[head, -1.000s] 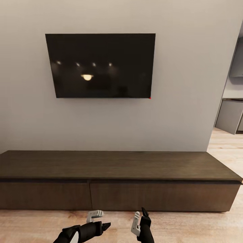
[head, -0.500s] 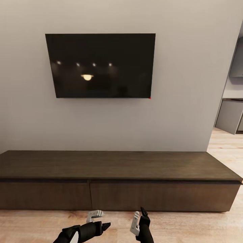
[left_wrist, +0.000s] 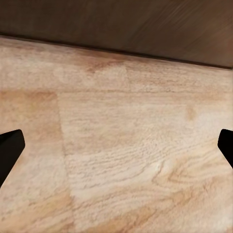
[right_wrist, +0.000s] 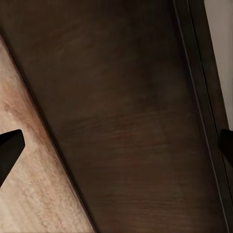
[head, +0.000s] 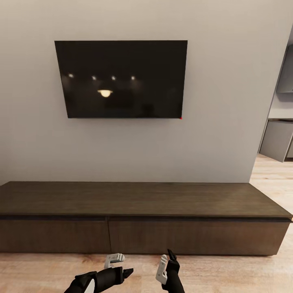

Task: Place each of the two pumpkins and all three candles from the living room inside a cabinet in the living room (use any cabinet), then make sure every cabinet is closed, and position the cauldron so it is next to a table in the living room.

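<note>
The cabinet [head: 138, 199], a long low dark-brown unit, stands against the wall in front of me with both wide drawer fronts [head: 195, 236] shut. Low in the head view, my left gripper [head: 121, 265] hangs open above the plank floor, just short of the cabinet's base. The left wrist view has that gripper [left_wrist: 117, 145] spread wide over bare floor. My right gripper [head: 167, 263] is open too, turned on edge, and in its wrist view [right_wrist: 118, 144] it faces the dark drawer front [right_wrist: 131, 121]. Neither holds anything. Pumpkins, candles, cauldron and table are out of view.
A black TV [head: 122, 79] hangs on the grey wall above the cabinet. Light wood floor [head: 228, 272] runs along the cabinet's front and on past its right end toward grey units [head: 278, 138] in another room.
The right gripper has moved slightly left. The left gripper and the cabinet are as before.
</note>
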`<state>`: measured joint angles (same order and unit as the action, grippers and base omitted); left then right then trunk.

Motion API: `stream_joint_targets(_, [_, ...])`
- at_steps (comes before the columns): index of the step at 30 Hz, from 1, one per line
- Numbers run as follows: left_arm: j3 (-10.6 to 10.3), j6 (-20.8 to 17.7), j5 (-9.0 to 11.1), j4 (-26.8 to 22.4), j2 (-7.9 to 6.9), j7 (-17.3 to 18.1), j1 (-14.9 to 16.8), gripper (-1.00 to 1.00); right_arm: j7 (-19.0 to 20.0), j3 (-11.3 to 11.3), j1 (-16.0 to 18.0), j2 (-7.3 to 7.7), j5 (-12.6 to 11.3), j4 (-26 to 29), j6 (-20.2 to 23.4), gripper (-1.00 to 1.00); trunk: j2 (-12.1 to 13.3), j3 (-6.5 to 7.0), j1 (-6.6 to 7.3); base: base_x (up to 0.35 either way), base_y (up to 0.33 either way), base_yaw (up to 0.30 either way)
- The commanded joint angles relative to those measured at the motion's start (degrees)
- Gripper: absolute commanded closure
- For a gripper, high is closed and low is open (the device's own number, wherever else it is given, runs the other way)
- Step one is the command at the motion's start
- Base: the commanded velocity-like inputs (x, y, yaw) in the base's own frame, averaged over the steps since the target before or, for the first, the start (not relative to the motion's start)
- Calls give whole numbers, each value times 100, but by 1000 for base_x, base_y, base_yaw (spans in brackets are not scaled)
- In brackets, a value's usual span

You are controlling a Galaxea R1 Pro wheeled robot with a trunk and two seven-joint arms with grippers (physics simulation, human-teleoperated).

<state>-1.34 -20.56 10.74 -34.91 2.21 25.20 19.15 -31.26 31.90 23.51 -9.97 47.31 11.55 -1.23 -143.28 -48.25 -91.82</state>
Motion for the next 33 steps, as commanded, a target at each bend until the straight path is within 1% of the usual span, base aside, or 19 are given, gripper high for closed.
stream_joint_targets(1, [-7, -53, 60, -7, -2, -6, 1, -100, -21, -18, 4, -3, 38, -11, -12, -100, -3, -6, 1, 0, 0, 0])
stream_joint_targets(18, [-7, -53, 60, -7, -2, -6, 1, -100, -45, -17, 4, -3, 38, 4, -30, -100, -3, -4, 1, 0, 0, 0])
stream_joint_targets(33, [-7, -53, 60, -7, -3, -6, 1, -100, -29, 5, 4, -3, 38, 12, -14, -100, -3, 107, 1, 0, 0, 0])
